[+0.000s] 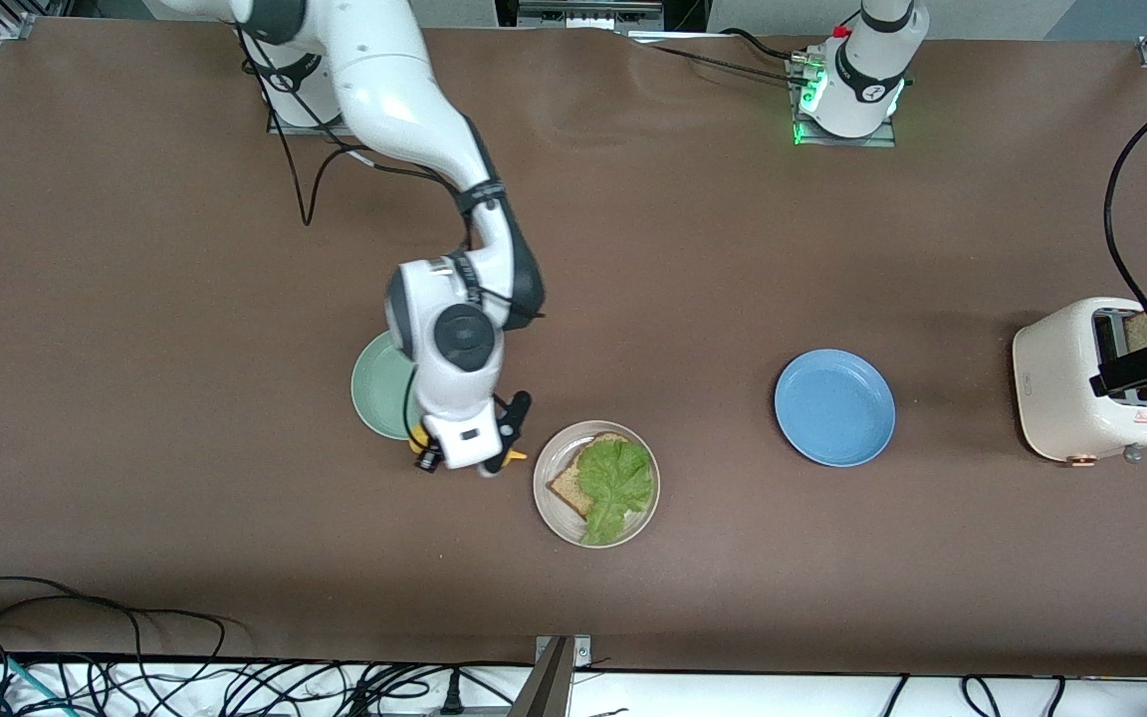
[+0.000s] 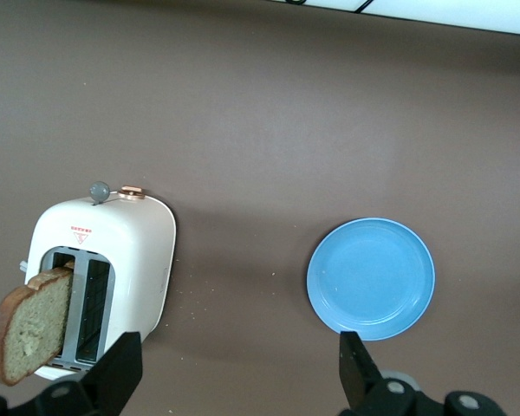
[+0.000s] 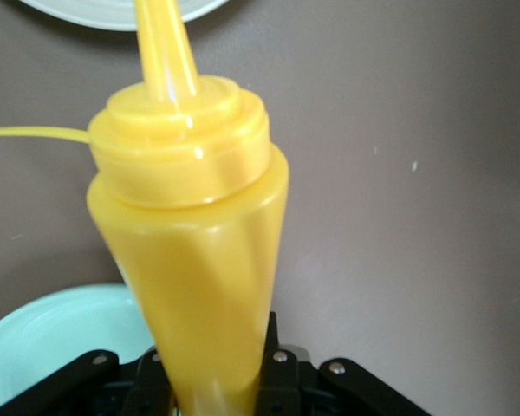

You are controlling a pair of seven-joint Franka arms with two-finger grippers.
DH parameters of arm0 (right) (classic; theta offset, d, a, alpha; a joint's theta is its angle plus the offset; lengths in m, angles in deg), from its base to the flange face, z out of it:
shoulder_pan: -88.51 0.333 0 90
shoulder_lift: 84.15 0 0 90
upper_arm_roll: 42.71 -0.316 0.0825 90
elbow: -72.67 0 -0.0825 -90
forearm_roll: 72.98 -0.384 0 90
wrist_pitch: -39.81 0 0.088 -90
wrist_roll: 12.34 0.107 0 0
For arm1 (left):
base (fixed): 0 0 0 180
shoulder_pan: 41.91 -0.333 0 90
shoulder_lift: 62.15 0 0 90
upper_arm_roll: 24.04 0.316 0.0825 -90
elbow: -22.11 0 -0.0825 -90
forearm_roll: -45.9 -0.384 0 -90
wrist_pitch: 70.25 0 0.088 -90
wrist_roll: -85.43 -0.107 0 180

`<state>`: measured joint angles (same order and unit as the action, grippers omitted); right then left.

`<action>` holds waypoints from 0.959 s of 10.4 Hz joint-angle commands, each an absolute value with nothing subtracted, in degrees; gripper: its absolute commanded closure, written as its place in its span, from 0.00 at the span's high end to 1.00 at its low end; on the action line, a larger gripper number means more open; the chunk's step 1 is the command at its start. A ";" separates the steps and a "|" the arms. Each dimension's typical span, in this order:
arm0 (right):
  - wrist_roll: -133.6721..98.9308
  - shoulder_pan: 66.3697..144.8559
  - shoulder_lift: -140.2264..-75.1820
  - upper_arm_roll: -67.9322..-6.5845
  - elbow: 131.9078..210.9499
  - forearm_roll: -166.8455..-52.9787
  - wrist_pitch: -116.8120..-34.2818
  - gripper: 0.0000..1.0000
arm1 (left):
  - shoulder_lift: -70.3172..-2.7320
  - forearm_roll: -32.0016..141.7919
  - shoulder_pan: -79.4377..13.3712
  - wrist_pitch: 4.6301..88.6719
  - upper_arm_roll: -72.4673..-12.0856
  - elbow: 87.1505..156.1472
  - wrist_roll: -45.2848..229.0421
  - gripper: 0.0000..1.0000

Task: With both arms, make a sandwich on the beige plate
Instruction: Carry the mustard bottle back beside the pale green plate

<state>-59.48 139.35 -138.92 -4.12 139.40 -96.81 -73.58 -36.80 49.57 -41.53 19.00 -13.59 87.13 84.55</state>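
The beige plate (image 1: 556,514) lies near the front camera and bears one slice of brown bread (image 1: 570,486) with a green lettuce leaf (image 1: 619,482) on top. My right gripper (image 1: 475,459) hangs low between this plate and the mint green plate, shut on a yellow squeeze bottle (image 3: 191,234) whose nozzle points toward the beige plate's rim (image 3: 113,10). A second bread slice (image 2: 24,328) stands tilted in a slot of the white toaster (image 2: 113,260). My left gripper (image 2: 238,377) is open over the table beside the toaster, with nothing between its fingers (image 2: 357,373).
The mint green plate (image 1: 378,383) sits partly under the right arm's hand. A blue plate (image 1: 834,406) lies bare between the beige plate and the toaster (image 1: 1066,383). Cables run along the table edge nearest the front camera.
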 commanded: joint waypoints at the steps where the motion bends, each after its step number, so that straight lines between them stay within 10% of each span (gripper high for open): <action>1: -63.03 127.60 -123.83 -18.92 151.31 -96.97 -71.74 0.00 | -37.45 49.42 -41.56 18.87 -13.67 87.94 83.32 1.00; 10: -106.77 80.38 -127.82 -50.68 149.84 -102.33 -59.86 0.00 | -37.36 49.42 -41.56 18.96 -13.67 87.94 83.32 1.00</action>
